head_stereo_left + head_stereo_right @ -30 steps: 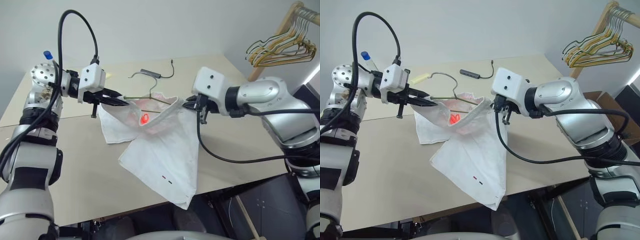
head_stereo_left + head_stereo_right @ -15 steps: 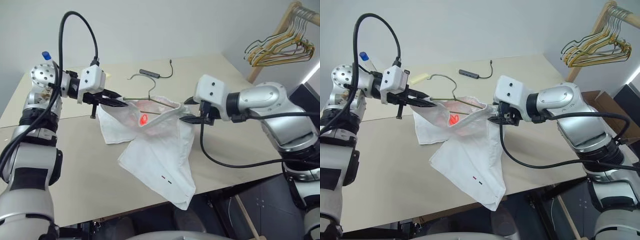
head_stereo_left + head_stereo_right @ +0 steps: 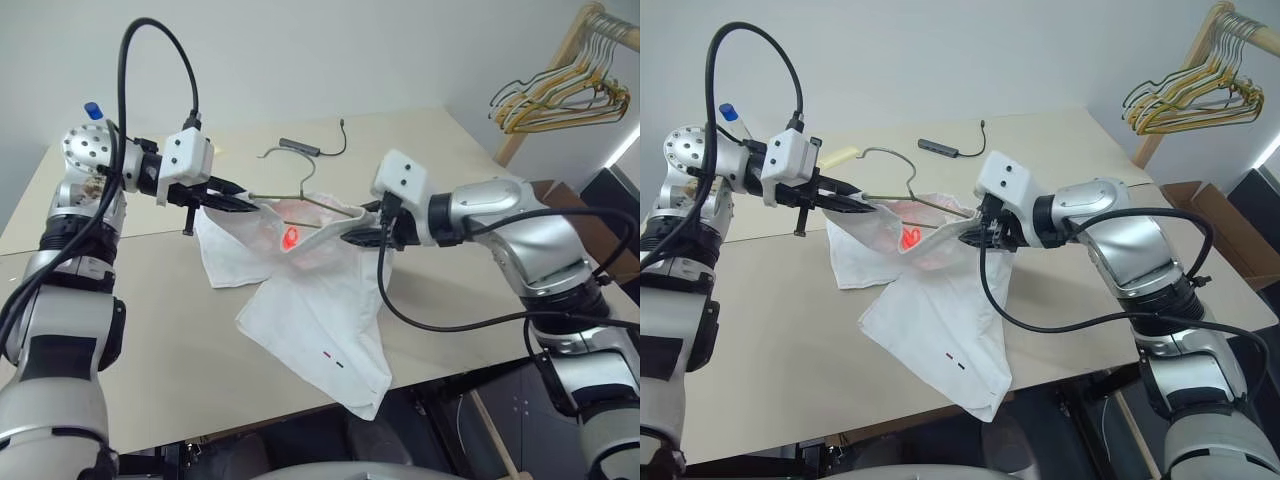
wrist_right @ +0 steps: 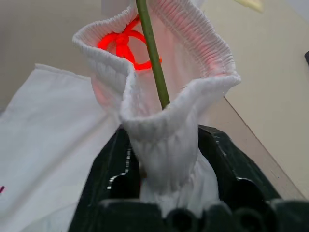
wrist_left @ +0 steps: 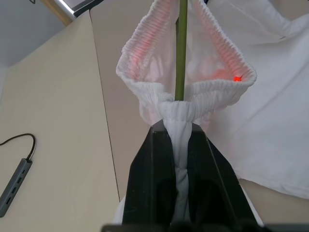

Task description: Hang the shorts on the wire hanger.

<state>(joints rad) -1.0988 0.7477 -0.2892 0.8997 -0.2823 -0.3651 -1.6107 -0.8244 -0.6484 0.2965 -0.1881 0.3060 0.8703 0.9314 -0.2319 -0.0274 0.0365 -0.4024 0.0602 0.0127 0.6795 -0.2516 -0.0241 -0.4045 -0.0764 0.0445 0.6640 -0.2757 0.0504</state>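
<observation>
**Shorts being held open on the hanger**

The white shorts [image 3: 300, 290] are being held up by their bunched waistband above the tan table [image 3: 150, 330]; a red glow is showing inside; the legs are drooping onto the table. The wire hanger [image 3: 300, 195] is lying across inside the waistband, hook pointing away. The waistband is being pinched by the left gripper [image 5: 176, 159] and right gripper [image 4: 166, 169], reaching in from opposite sides.

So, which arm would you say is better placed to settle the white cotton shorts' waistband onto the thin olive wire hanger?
Right: its gripper pinches the shorts at the hanger end; the left gripper anchors the other.
</observation>
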